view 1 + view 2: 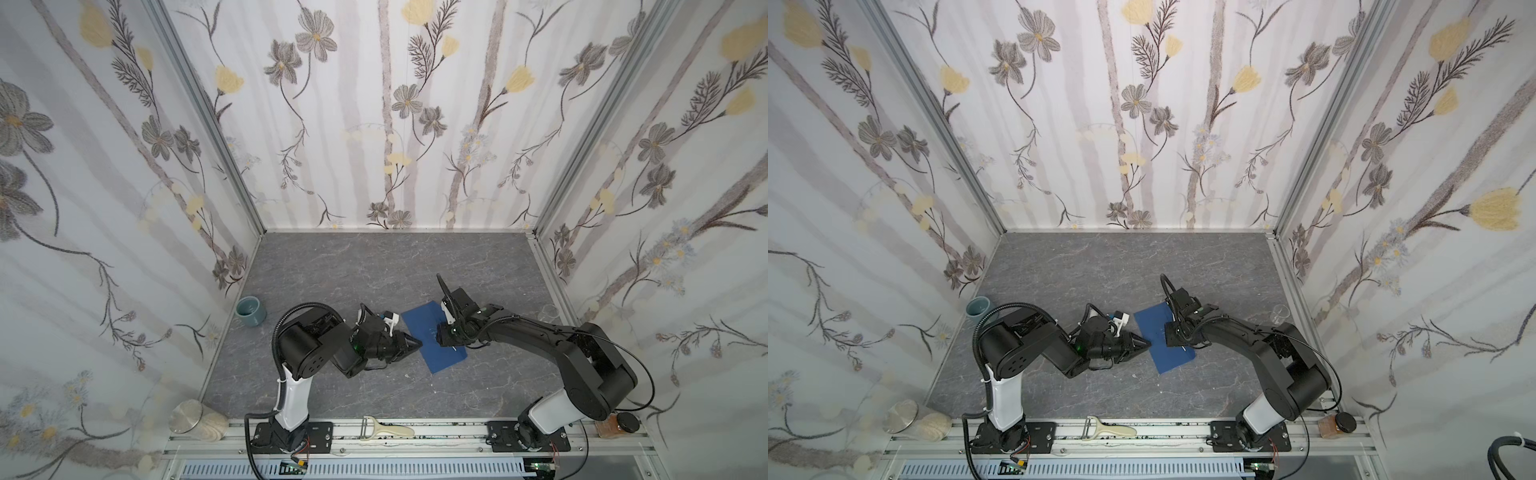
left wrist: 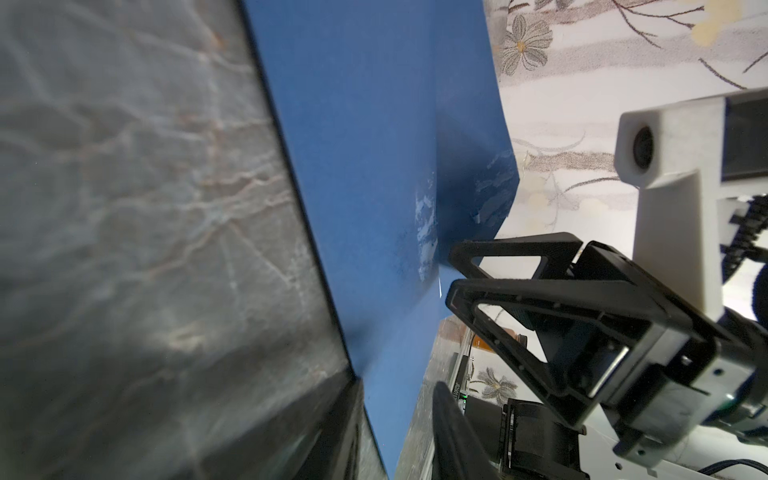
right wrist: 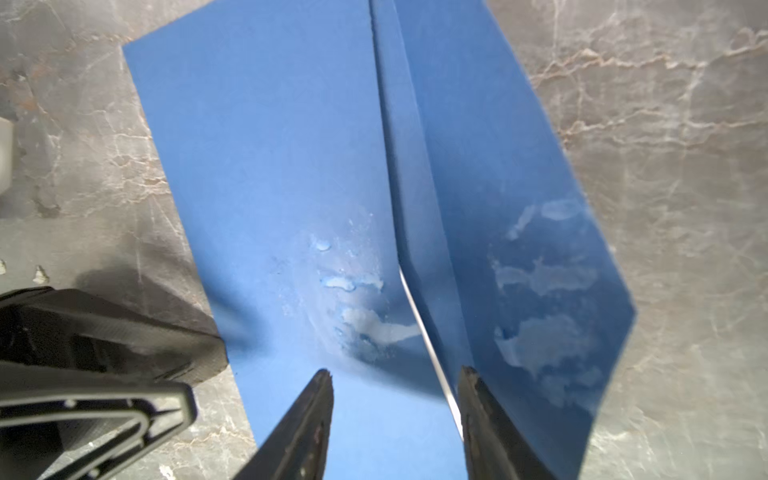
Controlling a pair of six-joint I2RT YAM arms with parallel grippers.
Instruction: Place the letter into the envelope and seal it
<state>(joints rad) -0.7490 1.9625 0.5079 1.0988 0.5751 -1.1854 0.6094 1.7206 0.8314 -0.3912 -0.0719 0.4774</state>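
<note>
One navy paper envelope [image 1: 424, 326], flap [image 3: 519, 208] lifted, on worktop [image 1: 353, 266] bare around; one white letter [image 3: 432, 357] inside, edge showing. Two tools: left tool [image 1: 419, 343] slightly parted at envelope edge, right tool [image 3: 395, 372] spread at flap's base.

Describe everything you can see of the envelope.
The envelope is dark blue paper, lying slantwise on the grey table. Its pointed flap stands raised, unsealed, with pale glue-like smears on its inner face and on the body beside the fold. A thin white edge at the mouth is probably the letter. The open right pincer straddles the fold; the left pincer meets the opposite edge.
</note>
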